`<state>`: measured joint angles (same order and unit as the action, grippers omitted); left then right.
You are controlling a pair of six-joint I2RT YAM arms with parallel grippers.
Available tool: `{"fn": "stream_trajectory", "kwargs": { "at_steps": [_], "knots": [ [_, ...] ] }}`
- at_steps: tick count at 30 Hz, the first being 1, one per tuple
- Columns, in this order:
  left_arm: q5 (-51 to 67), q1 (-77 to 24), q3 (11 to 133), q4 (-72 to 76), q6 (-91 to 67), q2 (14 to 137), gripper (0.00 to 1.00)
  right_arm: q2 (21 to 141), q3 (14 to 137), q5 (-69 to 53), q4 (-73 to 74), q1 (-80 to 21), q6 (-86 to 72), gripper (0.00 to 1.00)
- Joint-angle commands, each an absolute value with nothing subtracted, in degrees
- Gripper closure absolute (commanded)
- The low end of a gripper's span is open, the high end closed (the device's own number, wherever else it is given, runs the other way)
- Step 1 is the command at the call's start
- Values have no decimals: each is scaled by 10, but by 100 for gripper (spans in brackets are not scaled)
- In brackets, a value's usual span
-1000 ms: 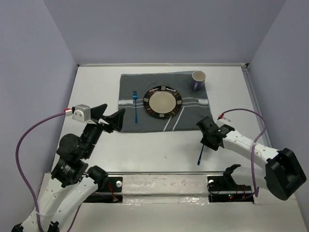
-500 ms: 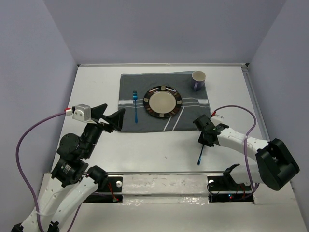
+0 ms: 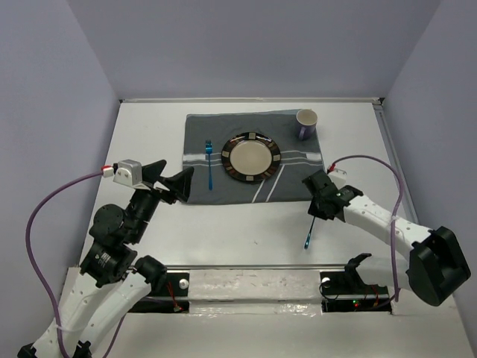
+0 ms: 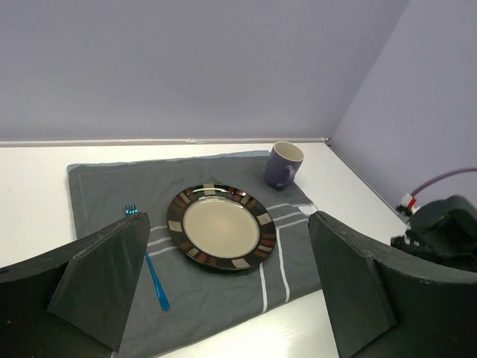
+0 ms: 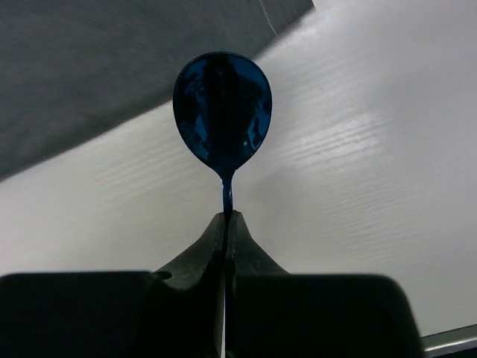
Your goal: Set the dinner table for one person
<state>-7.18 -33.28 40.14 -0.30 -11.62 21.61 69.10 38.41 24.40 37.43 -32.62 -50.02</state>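
Observation:
The white dinner table bears a dark grey striped placemat. On it lie a dark-rimmed plate, a blue fork left of the plate, and a purple mug at the far right corner. My right gripper is shut on a blue spoon just off the mat's near right corner. In the right wrist view the spoon's bowl sticks out past the closed gripper over the white table. My left gripper is open and empty beside the mat's left edge.
In the left wrist view the plate, fork and mug show between the open fingers. Purple walls close in the table on three sides. A metal rail with the arm bases runs along the near edge.
My right gripper has shifted slightly toward the placemat and turned, with the spoon still in it. The left arm has not moved.

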Motion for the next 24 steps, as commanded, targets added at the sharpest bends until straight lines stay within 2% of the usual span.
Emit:
{"fn": "stream_trajectory", "kwargs": {
  "at_steps": [1, 6, 11, 16, 24],
  "knots": [
    [-72, -326, 405, 18, -108, 227, 1, 683, 502, 272, 370, -324, -393, 100],
    [-73, -323, 404, 18, -108, 233, 1, 797, 639, 280, 288, -324, -224, 100],
    [-75, -321, 404, 17, -107, 236, 1, 912, 743, 215, 215, -303, -93, 100],
    [-77, -319, 405, 16, -106, 239, 1, 1025, 844, 143, 217, -251, -64, 100],
    [-77, -317, 406, 16, -105, 249, 1, 1115, 906, 101, 236, -208, -80, 100]
  ]
}}
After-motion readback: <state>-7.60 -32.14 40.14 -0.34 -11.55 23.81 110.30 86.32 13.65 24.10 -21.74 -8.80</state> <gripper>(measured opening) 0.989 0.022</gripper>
